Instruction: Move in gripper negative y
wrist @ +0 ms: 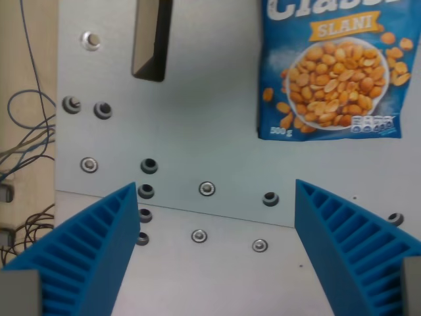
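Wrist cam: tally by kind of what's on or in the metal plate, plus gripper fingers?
Peanut bag: 1
Blue gripper fingers: 2
Rectangular slot: 1
Screws and screw holes in the plate: 13, one at the wrist view's right edge partly hidden
Total: 17

One blue bag of peanuts (332, 69) lies on the grey worktop (210, 125), and two blue ribbed fingers (79, 253) reach in from the bottom edge, one on each side of the wrist view. Thirteen screws and holes dot the metal surface that I can count, the topmost being a bright screw head (91, 41). There is one dark rectangular slot (151, 39) near the top, and a bundle of thin wires (26, 131) at the wrist view's left, too tangled to count.
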Robot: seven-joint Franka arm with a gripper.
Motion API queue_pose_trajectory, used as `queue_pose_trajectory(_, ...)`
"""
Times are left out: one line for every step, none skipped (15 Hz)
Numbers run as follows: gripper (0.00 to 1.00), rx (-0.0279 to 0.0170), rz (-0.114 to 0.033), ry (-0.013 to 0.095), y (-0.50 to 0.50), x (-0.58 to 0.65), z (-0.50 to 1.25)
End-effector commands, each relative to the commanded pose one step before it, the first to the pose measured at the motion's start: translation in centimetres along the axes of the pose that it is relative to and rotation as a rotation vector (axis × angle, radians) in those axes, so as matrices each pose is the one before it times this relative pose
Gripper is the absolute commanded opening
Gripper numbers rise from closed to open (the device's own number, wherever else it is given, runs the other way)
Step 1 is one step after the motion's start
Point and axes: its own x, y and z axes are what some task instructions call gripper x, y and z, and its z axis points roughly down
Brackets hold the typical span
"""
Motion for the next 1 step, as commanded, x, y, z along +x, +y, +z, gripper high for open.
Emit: queue_pose_trajectory(1.0, -0.00578, 0.0188, 0.0048, -1.313, 0.156, -0.2)
